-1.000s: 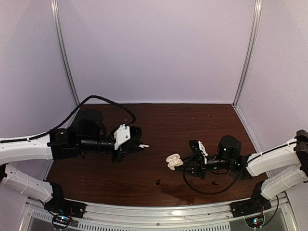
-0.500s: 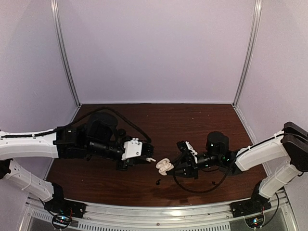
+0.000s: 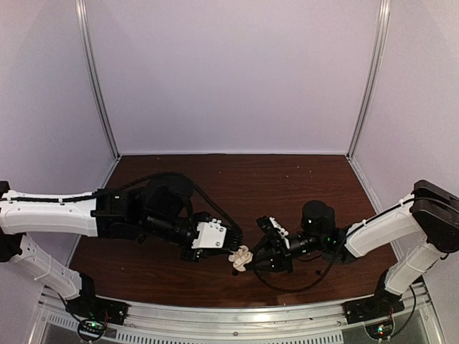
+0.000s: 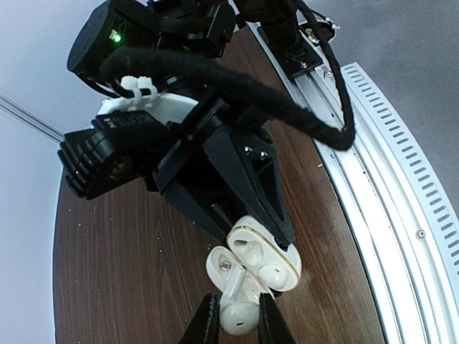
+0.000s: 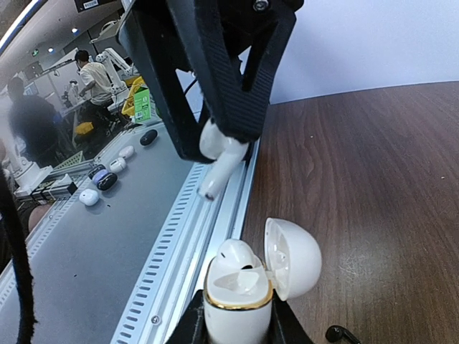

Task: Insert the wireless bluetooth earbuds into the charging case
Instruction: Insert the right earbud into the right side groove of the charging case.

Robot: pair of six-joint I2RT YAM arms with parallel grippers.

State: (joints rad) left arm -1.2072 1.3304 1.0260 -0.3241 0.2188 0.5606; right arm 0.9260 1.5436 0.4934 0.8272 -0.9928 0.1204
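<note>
A white charging case (image 5: pixel 238 309) with a gold rim stands upright in my right gripper (image 5: pixel 237 326), which is shut on its body. The lid (image 5: pixel 292 256) hangs open to the right. One white earbud (image 5: pixel 237 256) sits in the case's left socket. My left gripper (image 4: pixel 237 317) is shut on a second white earbud (image 4: pixel 240 315), stem pointing at the open case (image 4: pixel 267 256). In the right wrist view this earbud (image 5: pixel 219 154) hangs tilted above and just left of the case. In the top view both grippers meet at the case (image 3: pixel 241 258) near the table's front.
A black earbud (image 5: pixel 343 334) lies on the brown table (image 5: pixel 373 179) beside the case. The slotted metal rail (image 4: pixel 380 186) runs along the table's front edge close to both grippers. A black cable (image 4: pixel 287 107) loops off the right arm.
Both arms have closed in on each other. The left gripper carried its earbud right and toward the front, and the right gripper brought the open case left, so the earbud now hangs over the case.
</note>
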